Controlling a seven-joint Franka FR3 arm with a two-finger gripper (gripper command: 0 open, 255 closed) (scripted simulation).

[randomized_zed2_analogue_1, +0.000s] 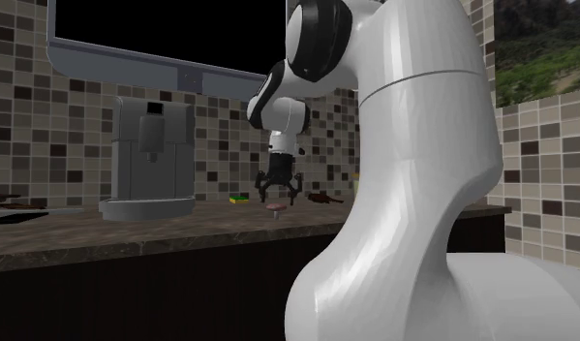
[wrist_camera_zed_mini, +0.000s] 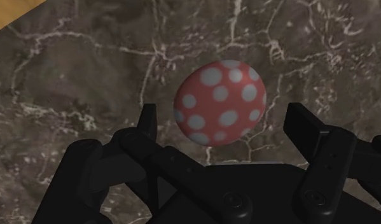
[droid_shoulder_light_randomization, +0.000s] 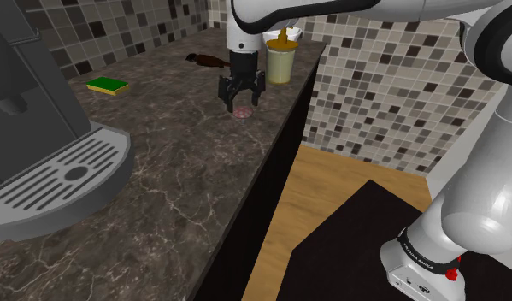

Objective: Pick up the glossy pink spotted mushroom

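A pink-red mushroom (wrist_camera_zed_mini: 221, 102) with pale spots stands on the dark marbled counter (droid_shoulder_light_randomization: 160, 197). From the shoulder view it is a small pinkish cap (droid_shoulder_light_randomization: 242, 113) near the counter's right edge. My black gripper (droid_shoulder_light_randomization: 243, 96) hangs just above it, open, its fingers spread to either side without touching it. In the second exterior view the gripper (randomized_zed2_analogue_1: 278, 190) hovers over the mushroom (randomized_zed2_analogue_1: 275, 208). In the wrist view the cap sits between the two fingers (wrist_camera_zed_mini: 147, 121), slightly ahead of them.
A coffee machine with a grey drip tray (droid_shoulder_light_randomization: 57, 184) stands at the shoulder view's left. A green-and-yellow sponge (droid_shoulder_light_randomization: 108, 85), a brown bottle lying down (droid_shoulder_light_randomization: 207, 59) and a yellowish lidded jar (droid_shoulder_light_randomization: 279, 61) sit toward the back. The counter edge drops to a wooden floor (droid_shoulder_light_randomization: 331, 205).
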